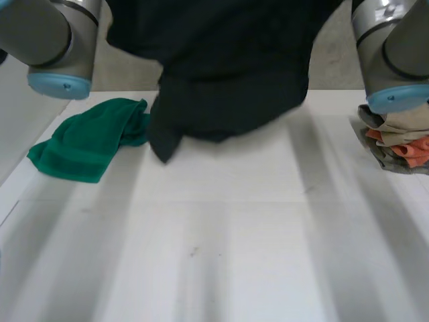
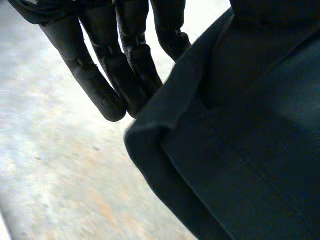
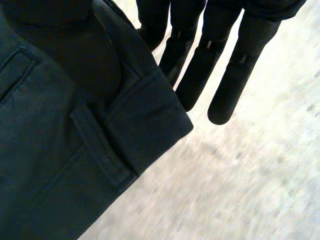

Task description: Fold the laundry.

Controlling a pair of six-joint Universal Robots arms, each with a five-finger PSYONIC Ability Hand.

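1 white desk (image 1: pixel 221 255), carrying 2 lots of laundry; the third lot is in the air.

1 dark garment (image 1: pixel 228 74), the biggest item. It is held up between the two arms over the far half of the desk, bunched, with the low corner hanging down toward the left. That corner is just beside the green cloth. Can't tell if it touches the desk.

2 arms: left arm (image 1: pixel 47 40) and right arm (image 1: pixel 395 47), one on each side of the garment.

1 green cloth (image 1: pixel 87 144), crumpled, flat on the desk's far left, under the left arm.

1 pile of folded cloths (image 1: pixel 395 144) at the desk's right edge, under the right arm. Beige, orange and grey layers are visible; the piece count isn't readable.

2 robot hands, both on the dark garment, one at each end.
- Left robot hand (image 2: pixel 85 75): grasping the garment. The fingers run straight and the cloth's folded edge lies against them on the thumb side. The pinch point itself is covered by fabric.
- Right robot hand (image 3: pixel 240 70): same, grasping the garment. The fingers are straight and the waistband corner (image 3: pixel 150 125) sits against the inner ones. The fingertips stick out past the cloth.

1 belt loop (image 3: pixel 102 150) on that waistband, beside the right robot hand.
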